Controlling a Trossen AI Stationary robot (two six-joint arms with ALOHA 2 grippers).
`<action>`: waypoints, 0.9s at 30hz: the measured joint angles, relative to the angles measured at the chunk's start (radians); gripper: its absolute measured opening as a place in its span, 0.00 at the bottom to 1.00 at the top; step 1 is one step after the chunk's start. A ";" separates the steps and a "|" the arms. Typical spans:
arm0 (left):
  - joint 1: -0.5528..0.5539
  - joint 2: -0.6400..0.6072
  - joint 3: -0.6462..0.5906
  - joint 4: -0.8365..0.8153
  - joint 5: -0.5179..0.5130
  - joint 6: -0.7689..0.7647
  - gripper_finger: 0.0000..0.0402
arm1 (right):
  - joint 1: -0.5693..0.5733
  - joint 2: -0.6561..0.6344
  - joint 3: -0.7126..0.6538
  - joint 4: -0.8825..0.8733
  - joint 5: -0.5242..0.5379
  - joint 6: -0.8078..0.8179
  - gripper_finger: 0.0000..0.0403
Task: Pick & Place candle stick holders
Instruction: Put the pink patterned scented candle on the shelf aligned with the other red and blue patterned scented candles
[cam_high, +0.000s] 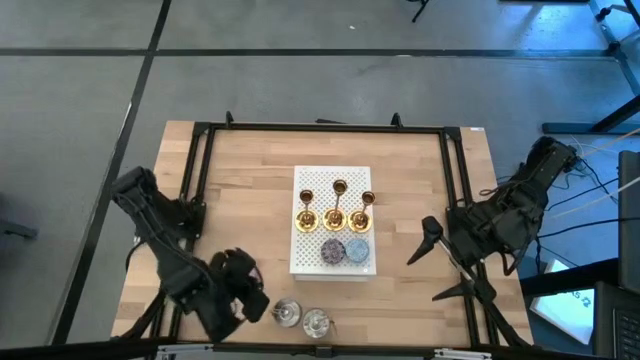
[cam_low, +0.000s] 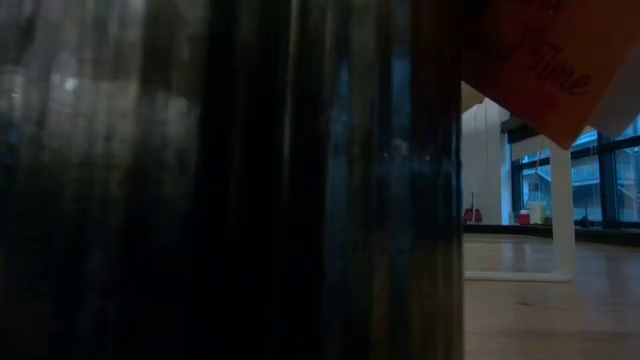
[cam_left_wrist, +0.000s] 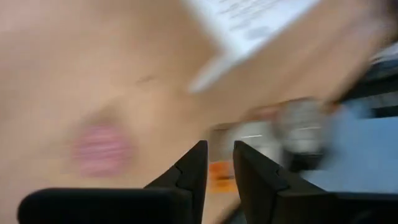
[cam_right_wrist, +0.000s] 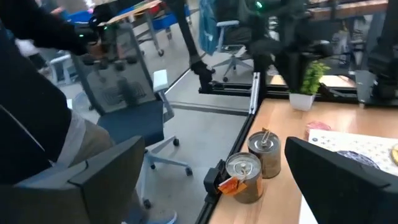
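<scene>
My three brass candle stick holders (cam_high: 335, 212) stand upright in a row on the white perforated board (cam_high: 312, 184) at the table's middle, with two flat discs (cam_high: 345, 250) just in front of them on the same board. My left gripper (cam_high: 252, 298) sits near the table's front edge beside two silvery pots (cam_high: 301, 318), fingers (cam_left_wrist: 194, 171) nearly together and empty. My right gripper (cam_high: 448, 262) waits right of the board, jaws spread wide

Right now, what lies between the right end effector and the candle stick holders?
In the high view, only bare wood and the white board's edge separate the right end effector, open, from the candle stick holders.
</scene>
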 joint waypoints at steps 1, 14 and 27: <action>0.011 0.024 0.029 -0.084 0.037 -0.018 0.17 | 0.000 0.000 0.000 -0.001 -0.009 -0.006 0.97; 0.147 0.089 0.088 -0.214 0.322 -0.087 0.38 | 0.000 0.000 0.000 0.026 -0.042 -0.060 0.97; 0.158 0.088 -0.102 -0.085 0.441 -0.294 0.85 | 0.026 0.000 0.000 0.077 -0.048 -0.106 0.97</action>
